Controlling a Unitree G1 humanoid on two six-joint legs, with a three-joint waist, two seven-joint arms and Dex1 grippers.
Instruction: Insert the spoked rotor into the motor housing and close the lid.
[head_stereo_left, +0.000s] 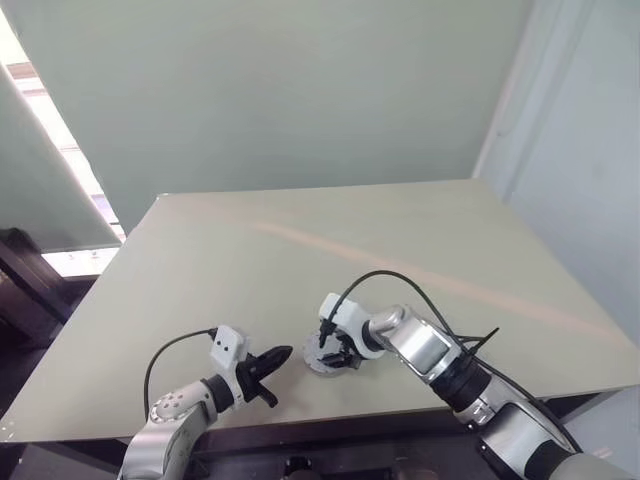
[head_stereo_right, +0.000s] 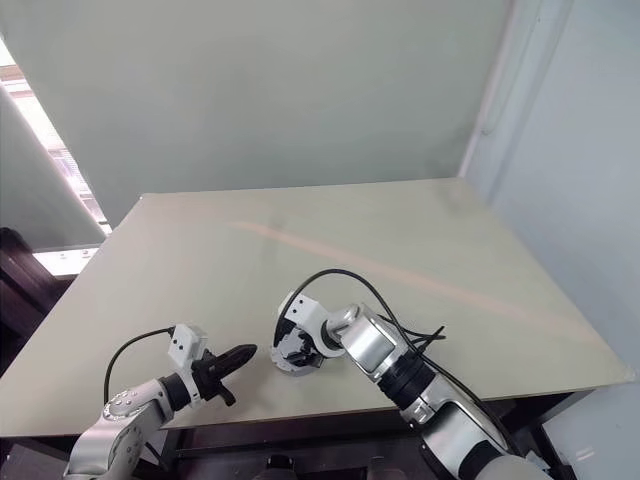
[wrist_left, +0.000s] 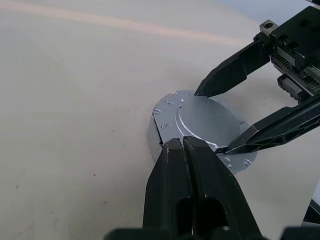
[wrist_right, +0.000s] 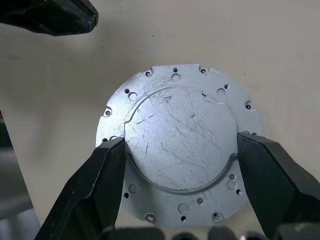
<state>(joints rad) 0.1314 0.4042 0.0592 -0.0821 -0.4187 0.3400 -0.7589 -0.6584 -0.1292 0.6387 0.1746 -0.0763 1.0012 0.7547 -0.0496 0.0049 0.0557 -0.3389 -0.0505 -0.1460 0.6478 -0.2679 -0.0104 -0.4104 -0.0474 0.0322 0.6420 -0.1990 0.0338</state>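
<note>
Silver-grey lid (wrist_right: 180, 145) shut flat on the housing (wrist_left: 156, 137) near the front edge of the pale surface (head_stereo_left: 300, 250), so nothing inside to be seen. Scratched raised round centre, flange dotted with small holes, plain from the right wrist. Right gripper (wrist_right: 180, 165) spread wide, fingertips either side of the raised disc; left gripper (wrist_left: 182, 150) closed, empty, just beside.

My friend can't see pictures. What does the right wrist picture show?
A round silver metal lid lies flat on a pale table, with the right gripper spread open, one black finger at each side. The left gripper waits nearby, closed.
</note>
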